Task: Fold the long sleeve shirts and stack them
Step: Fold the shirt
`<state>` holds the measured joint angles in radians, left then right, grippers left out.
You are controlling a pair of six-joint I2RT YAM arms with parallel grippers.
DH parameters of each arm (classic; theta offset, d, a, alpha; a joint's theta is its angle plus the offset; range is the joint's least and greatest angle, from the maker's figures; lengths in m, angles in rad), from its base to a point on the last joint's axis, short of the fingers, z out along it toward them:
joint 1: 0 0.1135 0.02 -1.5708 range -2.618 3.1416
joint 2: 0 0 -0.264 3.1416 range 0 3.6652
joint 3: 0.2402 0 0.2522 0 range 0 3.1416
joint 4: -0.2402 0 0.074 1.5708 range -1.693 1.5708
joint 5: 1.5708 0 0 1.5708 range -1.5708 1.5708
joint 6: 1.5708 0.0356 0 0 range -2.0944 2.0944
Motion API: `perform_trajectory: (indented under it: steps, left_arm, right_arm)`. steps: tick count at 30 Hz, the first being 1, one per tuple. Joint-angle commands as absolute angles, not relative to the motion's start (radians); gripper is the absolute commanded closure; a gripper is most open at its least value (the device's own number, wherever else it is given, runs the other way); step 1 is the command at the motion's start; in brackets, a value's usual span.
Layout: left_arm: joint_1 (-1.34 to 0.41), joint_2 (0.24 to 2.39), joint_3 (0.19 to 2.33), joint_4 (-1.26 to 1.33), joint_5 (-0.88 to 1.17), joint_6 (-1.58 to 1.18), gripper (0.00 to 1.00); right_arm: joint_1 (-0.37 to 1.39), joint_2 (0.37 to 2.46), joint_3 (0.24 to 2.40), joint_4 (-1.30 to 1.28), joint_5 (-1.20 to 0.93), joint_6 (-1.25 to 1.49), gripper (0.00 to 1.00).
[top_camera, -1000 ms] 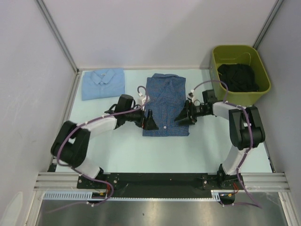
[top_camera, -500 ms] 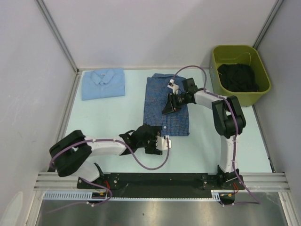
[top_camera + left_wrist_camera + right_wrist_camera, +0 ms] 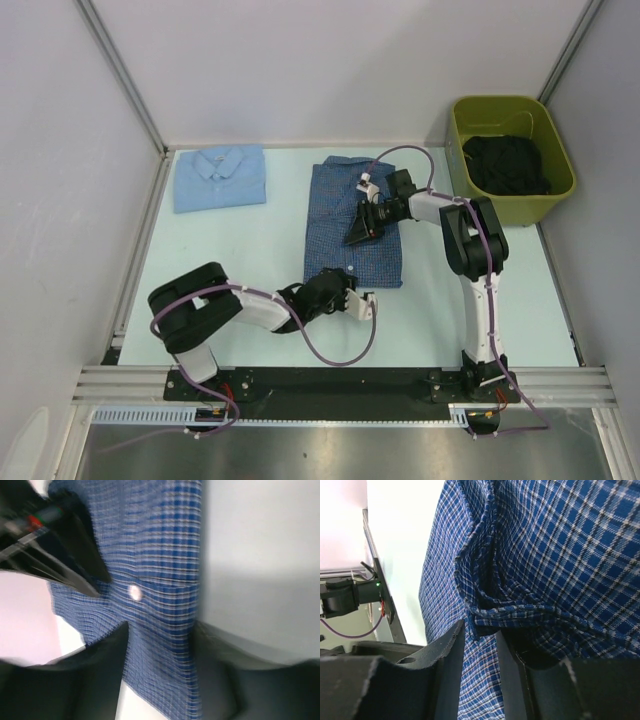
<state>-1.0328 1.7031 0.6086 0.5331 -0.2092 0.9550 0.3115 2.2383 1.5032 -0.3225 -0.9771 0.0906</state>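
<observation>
Table (image 3: 260, 250) under checked blue shirt (image 3: 335, 195), folded flat; green bin (image 3: 500, 212) to its right, pale blue shirt (image 3: 220, 178) well apart left. Right gripper (image 3: 480, 630) at shirt's middle, jaws apart around a raised fold. Left gripper (image 3: 160, 645) astride shirt's near edge, jaws apart, hold unclear

Bare pale counter (image 3: 270, 240) lies open between the folded pale blue shirt (image 3: 220, 178) and the blue checked shirt (image 3: 332, 198); the olive-green plastic bin (image 3: 510, 208) blocks the far right corner.
</observation>
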Motion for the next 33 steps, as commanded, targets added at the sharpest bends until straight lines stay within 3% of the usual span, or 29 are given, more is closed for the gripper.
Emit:
perform_trajectory:
  steps: [1, 2, 6, 14, 19, 27, 33]
  left_arm:
    - [-1.034, 1.738, 0.64, 0.44, -0.238, 0.974, 0.63]
    - [-1.034, 1.733, 0.646, 0.424, -0.232, 0.963, 0.77]
    - [-1.034, 1.721, 0.699, 0.312, -0.209, 0.911, 1.0]
    - [-1.042, 1.465, 0.761, -0.139, 0.079, 0.758, 1.0]
    - [-1.066, 1.417, 0.837, -0.369, 0.169, 0.632, 1.0]
    - [-1.068, 1.371, 0.902, -0.48, 0.23, 0.592, 1.0]
    - [-1.068, 1.371, 1.095, -0.659, 0.291, 0.572, 1.0]
  right_arm:
    - [0.298, 2.281, 1.532, -0.314, -0.933, 0.06, 0.63]
    - [0.301, 2.281, 1.534, -0.318, -0.933, 0.06, 0.63]
    - [0.302, 2.261, 1.525, -0.328, -0.934, 0.051, 0.63]
    - [0.322, 2.122, 1.457, -0.267, -1.0, 0.155, 0.58]
    - [0.345, 2.085, 1.425, -0.308, -1.016, 0.115, 0.57]
    - [0.439, 2.1, 1.293, -0.316, -0.965, 0.042, 0.58]
    - [0.521, 2.014, 1.168, -0.374, -0.968, -0.058, 0.59]
